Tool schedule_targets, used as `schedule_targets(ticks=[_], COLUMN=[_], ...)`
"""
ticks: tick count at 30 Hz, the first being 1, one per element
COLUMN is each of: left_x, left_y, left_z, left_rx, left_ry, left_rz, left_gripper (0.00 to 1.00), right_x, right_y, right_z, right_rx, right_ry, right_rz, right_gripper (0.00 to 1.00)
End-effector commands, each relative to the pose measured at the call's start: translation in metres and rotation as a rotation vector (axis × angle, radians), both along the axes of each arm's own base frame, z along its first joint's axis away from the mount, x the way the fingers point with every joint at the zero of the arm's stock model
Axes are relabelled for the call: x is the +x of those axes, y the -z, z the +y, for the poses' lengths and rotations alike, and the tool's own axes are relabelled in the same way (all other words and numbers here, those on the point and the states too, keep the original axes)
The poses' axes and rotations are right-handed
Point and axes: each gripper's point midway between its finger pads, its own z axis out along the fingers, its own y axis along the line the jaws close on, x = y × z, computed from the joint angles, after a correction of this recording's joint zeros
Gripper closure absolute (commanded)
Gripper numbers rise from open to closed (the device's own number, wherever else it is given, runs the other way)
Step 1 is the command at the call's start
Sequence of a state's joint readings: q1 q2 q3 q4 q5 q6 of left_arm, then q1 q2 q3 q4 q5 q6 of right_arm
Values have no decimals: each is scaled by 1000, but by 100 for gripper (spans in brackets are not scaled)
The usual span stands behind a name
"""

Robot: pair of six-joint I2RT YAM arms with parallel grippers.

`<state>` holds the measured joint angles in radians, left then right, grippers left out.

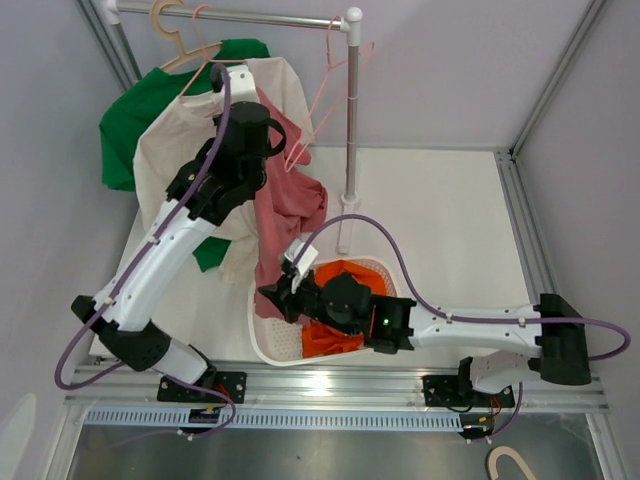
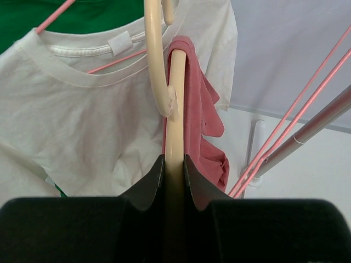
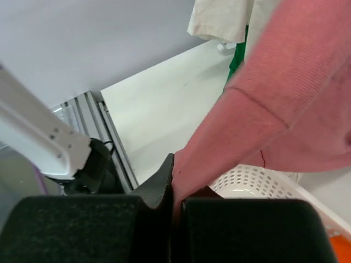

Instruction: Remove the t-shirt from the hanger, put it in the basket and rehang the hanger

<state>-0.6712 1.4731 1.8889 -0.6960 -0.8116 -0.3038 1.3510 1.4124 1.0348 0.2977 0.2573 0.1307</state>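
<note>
- Left pincer [image 2: 174, 183] is clamped on the cream curved hanger [image 2: 175, 109], one finger pressed to each side of its arm, just under the hook.
- I cannot tell whether that hook sits on the silver metal rail [image 1: 262, 17]; its top runs out of the left wrist view.
- On the hanger, the dusty-pink cotton t-shirt [image 2: 204, 104] is bunched over one side and droops to the right.
- Right pincer [image 3: 173, 189] is closed tight on a fold near the t-shirt's lower edge, and the cloth runs up and right from between its fingers.
- From overhead, I see the pink shirt stretched from the left pincer, below the rail, down to the right pincer.
- My right pincer is at the near-left rim of the white perforated plastic basket [image 1: 262, 345].
- An orange cloth [image 1: 345, 275] lies inside that basket.
- Just beside the clamped hanger, a cream-white t-shirt [image 2: 82, 126] hangs on a thin pink wire hanger [image 2: 118, 61].
- Behind it is a green garment [image 1: 128, 125].
</note>
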Motion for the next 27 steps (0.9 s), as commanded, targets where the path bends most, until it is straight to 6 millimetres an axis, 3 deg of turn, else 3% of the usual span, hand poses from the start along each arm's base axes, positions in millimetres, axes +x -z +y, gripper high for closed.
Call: schedule_targets(ticks=[1,3,4,5,6,8,9,10,14,16,21,24,27], left_x=[20,32,34,37,41,47,48,54,61,65,56,48,45], left_y=[-34,-29,-40,-42,-41,-52,-60,-58,-81,-81,-84,-85,-90], left_z=[-4,-10,-8,-8,-10,-10,-8,-9,-4,-4,-4,-2,4], left_rx=[-22,-1,-17,-17,-11,-15,-6,8,19,31,-12,-14,14], left_ry=[-41,-38,-43,-44,-34,-37,-40,-47,-61,-58,-22,-5,-18], left_rz=[-116,-101,-124,-126,-122,-134,-148,-146,-196,-194,-185,-185,-192], left_gripper=[99,99,99,99,99,99,99,99,99,99,99,99,99], right_x=[-23,-38,-42,-48,-58,-68,-73,-76,-88,-94,-82,-62,-61], right_y=[-22,-16,-12,-9,6,10,27,34,58,68,84,85,84], right_z=[-16,-24,-28,-31,-37,-45,-50,-52,-59,-63,-65,-56,-42], right_rx=[51,50,47,58,37,64,36,26,-17,-35,-50,-64,-76], right_ry=[21,7,10,11,-2,-13,-16,-16,-2,3,55,73,33], right_rz=[23,66,81,116,138,196,216,232,273,299,313,306,307], right_gripper=[100,100,100,100,100,100,100,100,100,100,100,100,100])
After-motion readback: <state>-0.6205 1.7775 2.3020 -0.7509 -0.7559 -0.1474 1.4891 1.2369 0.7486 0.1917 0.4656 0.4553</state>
